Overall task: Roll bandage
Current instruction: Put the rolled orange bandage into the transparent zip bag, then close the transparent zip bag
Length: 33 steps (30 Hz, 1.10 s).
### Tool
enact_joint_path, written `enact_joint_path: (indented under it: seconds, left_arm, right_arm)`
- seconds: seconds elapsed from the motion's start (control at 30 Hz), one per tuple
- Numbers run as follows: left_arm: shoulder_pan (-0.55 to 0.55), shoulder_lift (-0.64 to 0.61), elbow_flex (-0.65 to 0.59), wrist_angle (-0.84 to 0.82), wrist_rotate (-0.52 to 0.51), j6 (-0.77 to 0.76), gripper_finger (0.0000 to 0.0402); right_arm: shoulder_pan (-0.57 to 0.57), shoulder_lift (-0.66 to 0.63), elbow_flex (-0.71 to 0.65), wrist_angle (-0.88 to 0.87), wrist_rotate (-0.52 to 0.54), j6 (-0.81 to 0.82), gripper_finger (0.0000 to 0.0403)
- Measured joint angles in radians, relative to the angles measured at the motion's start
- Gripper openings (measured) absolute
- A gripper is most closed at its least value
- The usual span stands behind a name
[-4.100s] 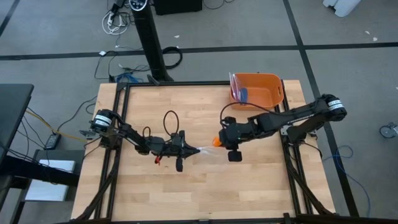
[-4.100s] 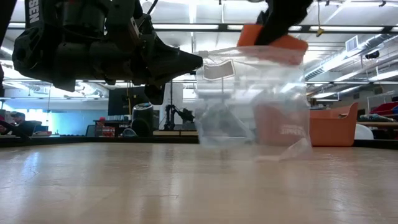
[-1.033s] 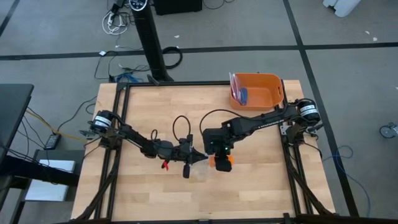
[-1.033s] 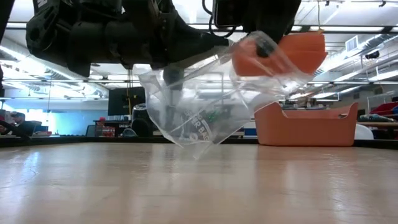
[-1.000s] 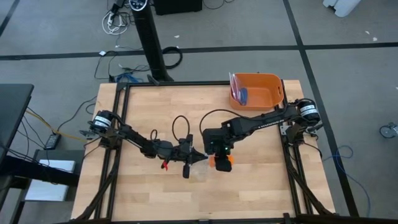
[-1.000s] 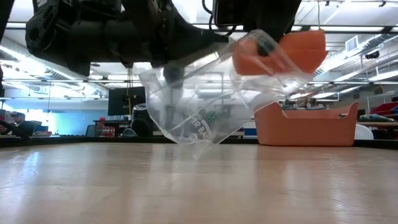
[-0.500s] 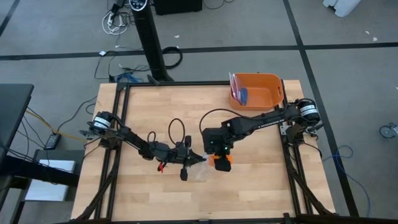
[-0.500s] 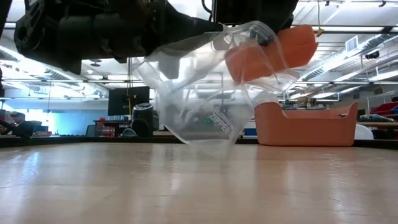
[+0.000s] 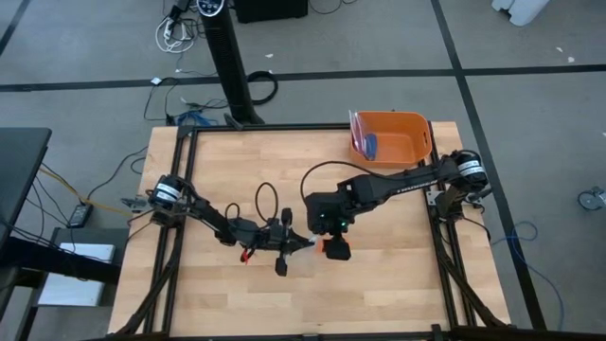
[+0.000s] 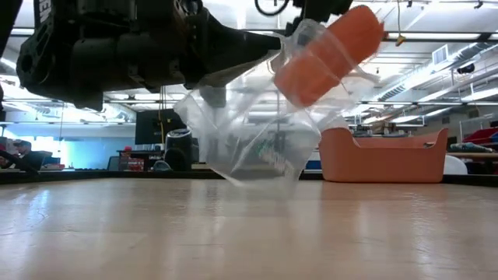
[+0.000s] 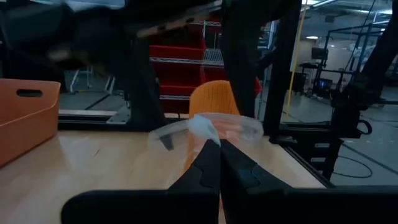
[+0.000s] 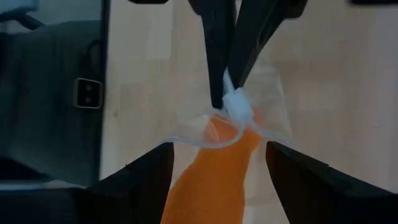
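The bandage [image 10: 327,56], a rolled orange cylinder, sits tilted in the mouth of the clear plastic bag [image 10: 249,124], half in and half out, held clear above the counter [image 9: 237,180]; from overhead it shows as a small orange patch [image 9: 331,248] just beside the dark right claw [image 9: 337,248].

The left claw [image 11: 214,152] is closed, its two fingers pressed together on a pinch of the bag's rim; that pinch carries the bag's weight, and the bag hangs slack below it.

The right claw has changed: a second ago it was only part-way parted around the roll, and now its fingers [image 12: 146,174] stand wide on either side of the orange cylinder without pressing it; the roll has also tipped steeper and sunk deeper past the rim. My reading is that the rolling is done and the roll is being released into the bag; with nothing clasping it, it should slide in, though it could catch on the rim.

The level view alone shows the bag's full hang and the roll's tilt, plus the orange bin [image 10: 381,155] behind; the overhead view places both arms near the counter's middle, with the bin [image 9: 390,137] at the far right corner; the right wrist view shows best that the fingers clear the roll.
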Motion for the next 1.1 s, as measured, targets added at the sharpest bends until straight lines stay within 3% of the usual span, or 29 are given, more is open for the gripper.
enact_joint_path:
  seconds: [0.27, 0.53, 0.77, 0.93, 1.1]
  left_arm:
    - [-0.014, 0.0, -0.052, 0.055, -0.001, 0.016, 0.0]
    - [-0.031, 0.0, -0.077, 0.066, -0.043, -0.002, 0.0]
    - [-0.033, -0.009, -0.077, 0.069, -0.047, 0.014, 0.0]
    - [-0.033, -0.027, -0.077, 0.068, -0.047, 0.02, 0.0]
    - [-0.033, -0.033, -0.077, 0.068, -0.045, 0.021, 0.0]
  right_arm:
    - [0.039, -0.04, 0.107, -0.136, 0.146, -0.072, 0.0262]
    - [0.082, -0.233, 0.027, -0.107, 0.381, -0.09, 0.0261]
    - [0.096, -0.444, -0.317, 0.217, 0.428, -0.047, 0.0256]
    - [0.121, -0.566, -0.646, 0.594, 0.456, 0.001, 0.0255]
    - [0.164, -0.586, -0.929, 1.007, 0.467, 0.042, 0.0233]
